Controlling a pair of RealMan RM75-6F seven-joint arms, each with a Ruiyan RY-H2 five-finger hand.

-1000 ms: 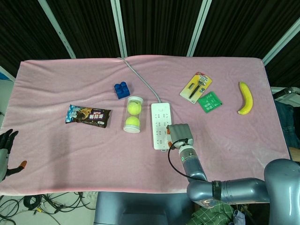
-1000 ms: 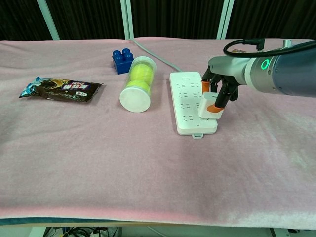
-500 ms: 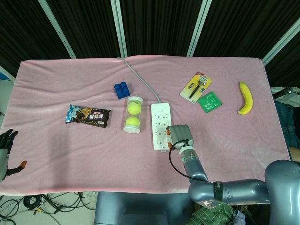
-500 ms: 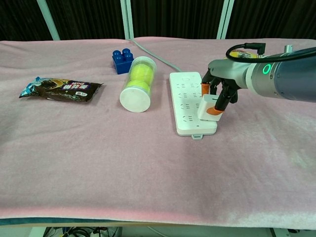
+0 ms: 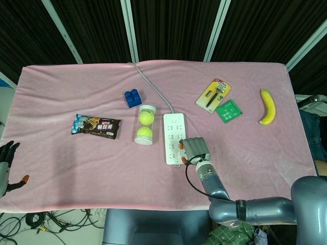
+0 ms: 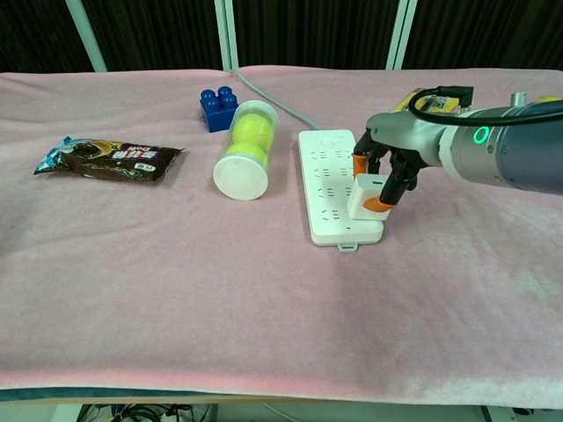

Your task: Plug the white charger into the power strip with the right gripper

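The white power strip (image 6: 332, 183) (image 5: 173, 137) lies lengthwise at the middle of the pink cloth, its grey cable running to the far edge. My right hand (image 6: 383, 167) (image 5: 194, 150) grips the white charger (image 6: 366, 197) from its right side, orange-tipped fingers (image 6: 379, 203) around the block. The charger stands on the strip's near right part; whether its prongs are seated is hidden. In the head view the hand covers the charger. My left hand (image 5: 7, 166) hangs off the table's left edge, fingers apart and holding nothing.
A clear tube of tennis balls (image 6: 245, 148) lies just left of the strip, a blue brick (image 6: 219, 108) behind it. A snack wrapper (image 6: 109, 158) sits far left. A carded tool (image 5: 214, 95), a green packet (image 5: 228, 111) and a banana (image 5: 267, 106) lie at the right.
My right hand with the charger has pushed leftward, and the power strip has slid and turned slightly to the left with it.
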